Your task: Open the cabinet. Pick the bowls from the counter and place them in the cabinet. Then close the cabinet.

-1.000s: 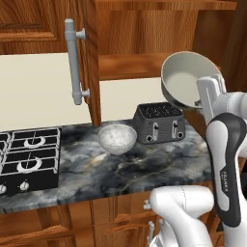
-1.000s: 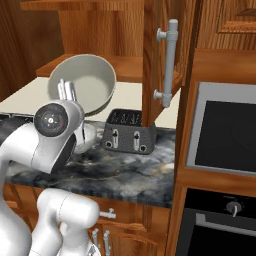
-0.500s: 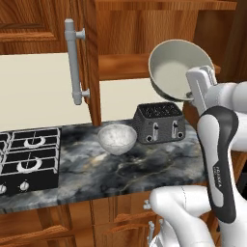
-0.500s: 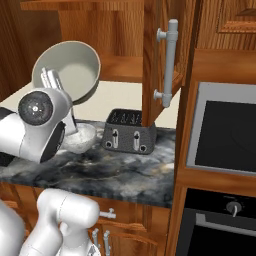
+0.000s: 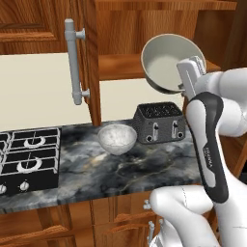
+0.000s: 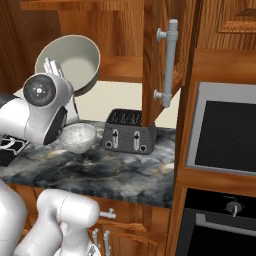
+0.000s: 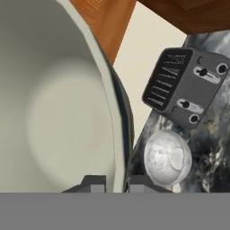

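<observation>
Up at the open cabinet (image 5: 144,29), the gripper (image 7: 116,182) is clamped on the rim of the cream bowl (image 5: 169,60), one finger inside the wall and one outside. It holds the bowl tipped on edge in the air, mouth facing out toward the room, just in front of the shelf (image 5: 120,65) and above the toaster (image 5: 159,123).

That bowl looks rigid and glazed, probably ceramic: moderately heavy, slick, and liable to chip on a knock. A rim pinch like this lets it swing, so it likely wants slow handling, and levelling before it is set down.

On the bench (image 5: 135,169) the speckled bowl (image 5: 117,138) stands upright between the hob (image 5: 26,157) and the toaster, close to the toaster. It would be best taken by its rim, from the side away from the toaster.

Both doors stand open. The left door (image 5: 87,58) and its handle (image 5: 72,62) hang near the shelf, the right door (image 6: 152,60) on the other side, narrowing the way in.
</observation>
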Robot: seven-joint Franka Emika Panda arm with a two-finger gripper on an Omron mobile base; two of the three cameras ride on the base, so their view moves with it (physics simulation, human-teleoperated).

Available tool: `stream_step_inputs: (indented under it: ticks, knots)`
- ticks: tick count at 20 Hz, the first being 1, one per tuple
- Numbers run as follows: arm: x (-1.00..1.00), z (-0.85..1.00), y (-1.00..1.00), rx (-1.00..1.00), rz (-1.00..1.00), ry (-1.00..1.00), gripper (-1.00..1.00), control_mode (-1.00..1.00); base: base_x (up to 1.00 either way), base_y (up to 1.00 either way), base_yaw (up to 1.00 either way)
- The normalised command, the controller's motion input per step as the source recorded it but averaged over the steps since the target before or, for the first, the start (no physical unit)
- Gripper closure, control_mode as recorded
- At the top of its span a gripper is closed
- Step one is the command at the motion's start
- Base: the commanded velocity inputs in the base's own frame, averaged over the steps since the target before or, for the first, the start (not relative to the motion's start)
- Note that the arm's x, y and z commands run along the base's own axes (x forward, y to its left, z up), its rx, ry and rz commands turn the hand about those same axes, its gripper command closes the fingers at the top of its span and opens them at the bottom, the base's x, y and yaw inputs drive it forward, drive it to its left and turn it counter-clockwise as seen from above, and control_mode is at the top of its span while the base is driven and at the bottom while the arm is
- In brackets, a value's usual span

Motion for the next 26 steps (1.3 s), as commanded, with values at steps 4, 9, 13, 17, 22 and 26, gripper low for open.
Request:
stream_step_inputs:
  ticks: [4,9,13,17,22,26]
  knots:
    - [0.56,0.00,0.03,0.00,0.04,0.00,1.00,-1.00,0.00,0.00,0.00]
    - [0.59,0.00,0.18,-0.01,0.06,0.00,1.00,-1.00,0.00,0.00,0.00]
    - [0.59,0.00,0.27,-0.01,0.06,0.00,1.00,-1.00,0.00,0.00,0.00]
    - [0.64,0.00,0.33,-0.01,0.06,0.02,1.00,-1.00,0.00,0.00,0.00]
    - [0.54,0.04,0.15,0.00,0.08,0.02,1.00,-1.00,0.00,0.00,0.00]
    - [0.54,0.10,0.14,0.00,0.07,0.00,1.00,-1.00,0.00,0.00,0.00]
